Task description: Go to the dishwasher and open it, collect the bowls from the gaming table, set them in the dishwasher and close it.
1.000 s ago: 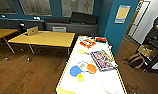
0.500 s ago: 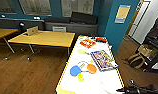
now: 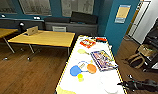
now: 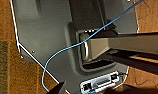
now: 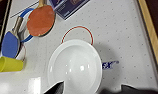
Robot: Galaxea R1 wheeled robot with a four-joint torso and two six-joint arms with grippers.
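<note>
The gaming table (image 3: pixel 70 61), with a white top and yellow sides, runs away from me in the head view. A white bowl (image 3: pixel 110 88) sits near its close end, and it appears large as the bowl (image 5: pixel 75 66) in the right wrist view. My right gripper (image 3: pixel 123 85) comes in from the lower right, just beside the bowl and above the table top. In the right wrist view the right gripper (image 5: pixel 92 90) is open, with one dark fingertip (image 5: pixel 56 88) over the bowl's rim. The dishwasher is out of view.
Around the bowl lie an orange paddle (image 5: pixel 41 20), a blue paddle (image 5: pixel 10 43), a yellow cup (image 5: pixel 8 64) and a game box (image 3: pixel 103 60). A red box (image 3: pixel 87 43) lies further off. Yellow desks (image 3: pixel 45 37) stand to the left. A person (image 3: pixel 157 27) is at the far right.
My right arm has come a little further in from the lower right toward the white bowl. The rest of the scene has barely shifted.
</note>
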